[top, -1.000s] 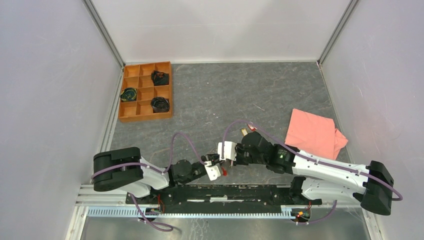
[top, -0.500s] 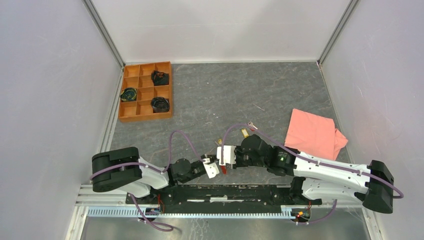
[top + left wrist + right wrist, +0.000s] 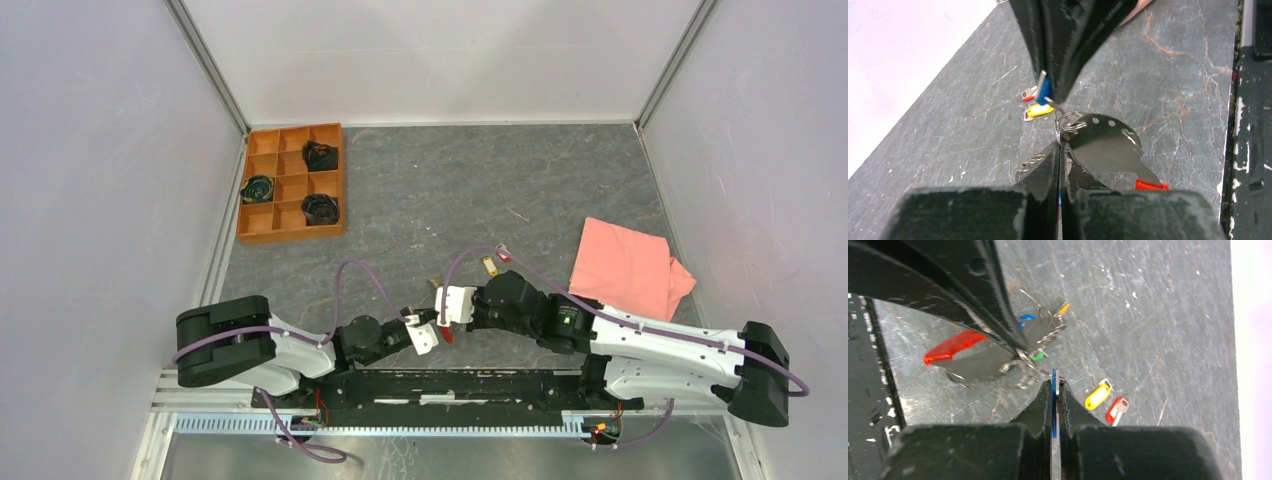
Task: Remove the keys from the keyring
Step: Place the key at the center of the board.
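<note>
Soft, even light from above fills the overhead view, which is sharp, with only faint shadows on the counter [image 3: 450,190]. Both wrist views are grainier: the near fingers [image 3: 1043,172] blur into dark masses, the wall [image 3: 898,50] washes out white, and the counter's far veins look crisp.

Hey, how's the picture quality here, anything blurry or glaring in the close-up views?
Left wrist view: the left fingers are blurred up close, the keyring sharp, its metal tag glinting along one edge. Right wrist view: the right fingers are blurred, the loose yellow key crisp. Top view: even light, soft shadows, keys too small to resolve.
</note>
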{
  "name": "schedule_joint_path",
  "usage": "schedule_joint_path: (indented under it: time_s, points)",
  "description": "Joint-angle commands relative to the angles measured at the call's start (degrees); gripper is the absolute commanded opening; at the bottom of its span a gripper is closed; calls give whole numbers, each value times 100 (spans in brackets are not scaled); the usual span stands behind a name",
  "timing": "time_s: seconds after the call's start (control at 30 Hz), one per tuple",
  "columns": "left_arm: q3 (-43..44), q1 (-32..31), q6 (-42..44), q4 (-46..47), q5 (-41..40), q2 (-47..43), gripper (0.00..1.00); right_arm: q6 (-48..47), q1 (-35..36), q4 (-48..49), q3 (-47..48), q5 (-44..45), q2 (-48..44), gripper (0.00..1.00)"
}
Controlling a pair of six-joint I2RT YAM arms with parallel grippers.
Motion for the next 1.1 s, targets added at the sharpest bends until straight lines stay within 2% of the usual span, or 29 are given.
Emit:
schedule_joint_path:
  time_s: [0.0, 0.3, 0.4, 0.57, 0.63, 0.8, 1.07]
  points:
    - [-41, -11, 567, 160, -65, -67, 2, 89, 14, 197, 29, 606, -128, 0]
    - [-130, -18, 635, 188, -114, -136, 2, 205, -55, 228, 13, 950, 191, 0]
    - [-88, -11, 359, 203, -434, -58, 2, 440, -297, 335, -13, 1015, 320, 0]
    - [76, 195, -681, 185, -1131, 94, 2, 1108, -948, 848, -156, 981, 684, 0]
    - [222, 390, -1209, -127, -1409, 59, 2, 1433, -1335, 1129, -247, 796, 863, 0]
    - [641, 979, -2030, -1484, -1376, -143, 2, 2148, -2274, 1648, -446, 510, 1343, 0]
    - [978, 1645, -3241, -2417, -1268, -199, 2, 2645, -3049, 2166, -1076, 355, 1578, 0]
